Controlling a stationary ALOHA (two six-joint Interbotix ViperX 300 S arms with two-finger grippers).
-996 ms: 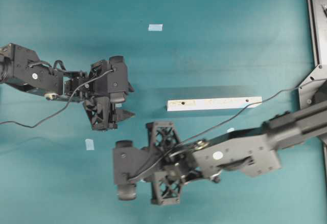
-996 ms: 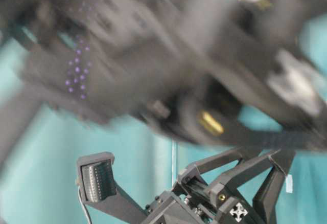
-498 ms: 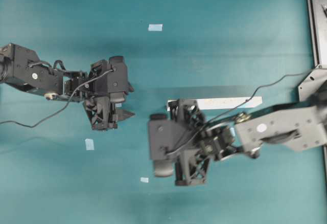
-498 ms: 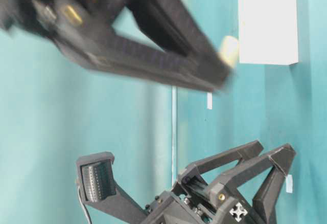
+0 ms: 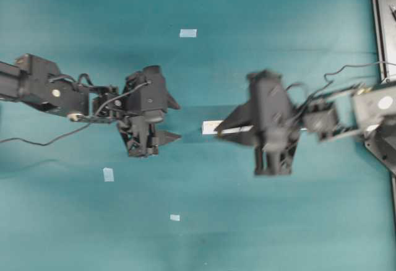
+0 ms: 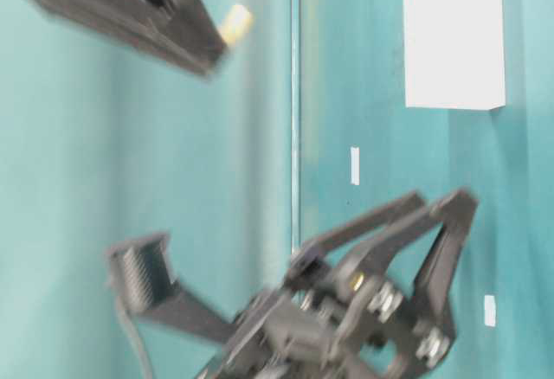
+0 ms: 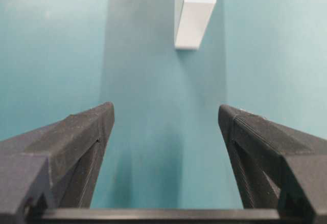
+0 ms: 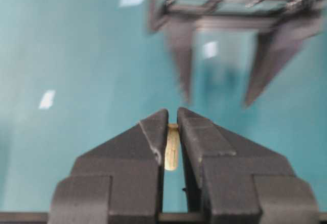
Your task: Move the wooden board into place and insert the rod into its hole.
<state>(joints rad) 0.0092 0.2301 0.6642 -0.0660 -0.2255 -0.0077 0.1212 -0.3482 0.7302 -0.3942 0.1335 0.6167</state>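
While the right arm's fingers (image 8: 171,132) are pinching shut on the rod (image 8: 172,154), a short cream peg standing between the two black tips, the left arm's fingers (image 7: 166,127) are spreading wide apart and gripping nothing. The wooden board (image 7: 194,9) is lying flat on the teal bench (image 5: 247,221), straight ahead of the left fingers and well apart from them, its near end pointing into the gap between them. In the overhead view the right gripper (image 5: 218,129) is hanging over the board (image 5: 213,127), hiding most of its length, so only the end nearest the left gripper (image 5: 173,120) is showing. The two grippers are facing each other across that exposed end. Small pale tape squares (image 5: 188,33) are lying scattered on the bench, to either side of the left fingers. In the table-level view the rod (image 6: 235,24) is showing at the tip of the blurred right fingers.
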